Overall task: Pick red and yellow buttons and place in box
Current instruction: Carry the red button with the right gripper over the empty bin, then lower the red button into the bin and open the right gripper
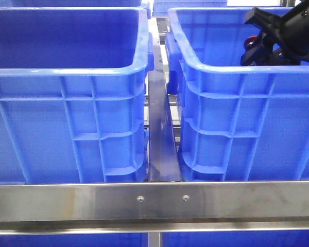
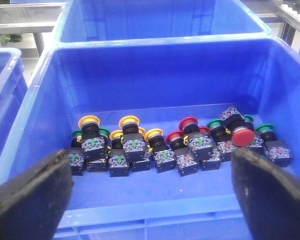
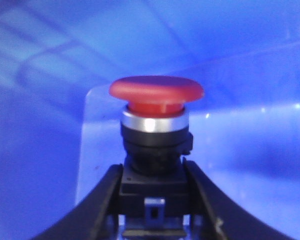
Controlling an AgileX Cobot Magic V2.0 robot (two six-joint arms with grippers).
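Right end effector (image 3: 152, 215): is grasping a red mushroom push button (image 3: 156, 93) by its black body, cap sticking out at 12 o'clock of the fingers, inside the right blue bin (image 1: 237, 118).
Left end effector (image 2: 150, 195): is hanging released, fingers spread wide.
Button pile (image 2: 175, 145): is lying on the bin floor (image 2: 155, 65) at 12 o'clock of the left end effector, apart from it.

Bright, even overhead light throughout. Glare is seen on the brushed steel crossbar (image 1: 154, 198) below the blue plastic crates (image 1: 67, 98). In the left wrist view the black gripper fingers (image 2: 30, 200) are blurred; buttons sharp. Behind the red mushroom-cap button (image 3: 156, 93), the blue wall is defocused, with soft highlights.
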